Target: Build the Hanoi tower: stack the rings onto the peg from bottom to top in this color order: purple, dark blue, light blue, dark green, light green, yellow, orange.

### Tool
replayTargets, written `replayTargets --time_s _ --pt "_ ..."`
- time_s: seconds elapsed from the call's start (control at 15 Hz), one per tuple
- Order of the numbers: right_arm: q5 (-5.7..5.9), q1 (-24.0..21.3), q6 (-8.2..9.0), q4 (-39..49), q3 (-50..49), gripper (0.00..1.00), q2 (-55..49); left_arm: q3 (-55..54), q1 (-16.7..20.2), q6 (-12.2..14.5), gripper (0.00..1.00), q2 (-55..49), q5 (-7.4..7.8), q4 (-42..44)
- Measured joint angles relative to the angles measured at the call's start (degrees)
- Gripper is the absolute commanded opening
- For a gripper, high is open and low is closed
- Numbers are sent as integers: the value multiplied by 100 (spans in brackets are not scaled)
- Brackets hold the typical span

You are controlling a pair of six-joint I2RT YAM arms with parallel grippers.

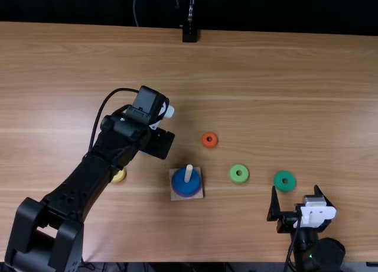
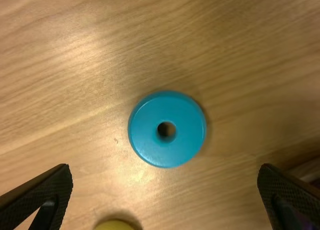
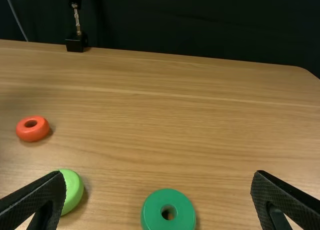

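Note:
Over the table's left part hangs my left gripper (image 1: 157, 143); in the left wrist view the left gripper (image 2: 165, 195) is open, with the light blue ring (image 2: 145, 132) lying flat on the wood between and beyond its fingers. The dark blue ring (image 1: 181, 185) sits around the upright peg (image 1: 188, 172), on top of the purple ring (image 1: 188, 195). At the near right, my right gripper (image 1: 295, 195) stands open with nothing held; the right gripper (image 3: 159, 197) faces the dark green ring (image 3: 181, 210). The light green ring (image 1: 238, 173), orange ring (image 1: 209, 140) and yellow ring (image 1: 119, 176) lie on the table.
The square wooden base (image 1: 176, 195) of the peg stands near the middle, right of and nearer than the left gripper. A black stand (image 1: 189, 34) is at the table's far edge. The left arm crosses above the yellow ring's side of the table (image 1: 236, 71).

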Motion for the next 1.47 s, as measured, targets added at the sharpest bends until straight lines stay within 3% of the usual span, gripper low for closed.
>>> replayTargets --time_s 0.4,0.67,1.13,1.47 --pt "-2 2 -2 2 0 100 -2 -111 68 2 100 304 15 229" --pt "-2 0 2 0 0 100 0 -111 111 2 100 627 140 223" --pt "0 2 0 0 0 100 -2 -111 111 2 100 861 170 313" --pt "-4 0 0 2 0 100 -2 -111 111 2 100 1014 273 444"
